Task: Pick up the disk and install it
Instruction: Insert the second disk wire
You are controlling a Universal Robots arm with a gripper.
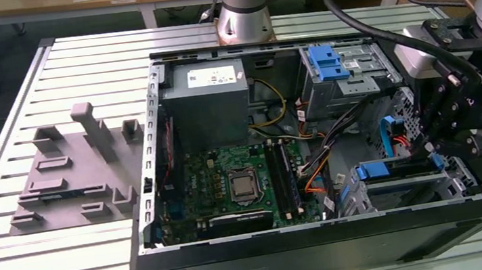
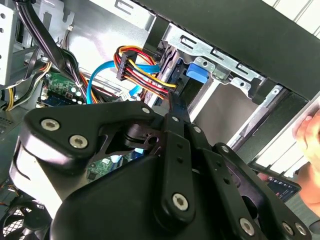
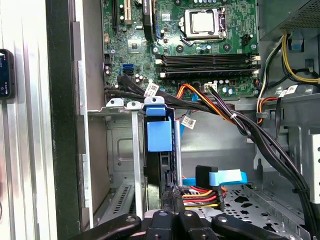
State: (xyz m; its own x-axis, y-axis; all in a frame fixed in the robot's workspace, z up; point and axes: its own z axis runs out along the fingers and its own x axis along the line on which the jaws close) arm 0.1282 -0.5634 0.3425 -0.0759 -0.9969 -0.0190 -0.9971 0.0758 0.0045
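Arm reaches down into the computer case (image 1: pixel 327 248), gripper (image 3: pixel 172 197) pinching the disk (image 3: pixel 161 137) edge-on, its long side running into the drive cage (image 3: pixel 117 150).

Black gripper (image 1: pixel 432 148) at the exterior view's right, wrist lowered, fingers (image 3: pixel 172 200) pressed close together

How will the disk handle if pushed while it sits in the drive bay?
Probably rigid and dense for its size: the disk looks like a metal slab in a blue plastic bracket. It stands on edge between the metal cage walls, so it should slide rather than tip. The red-and-yellow cables by its end may resist a push.
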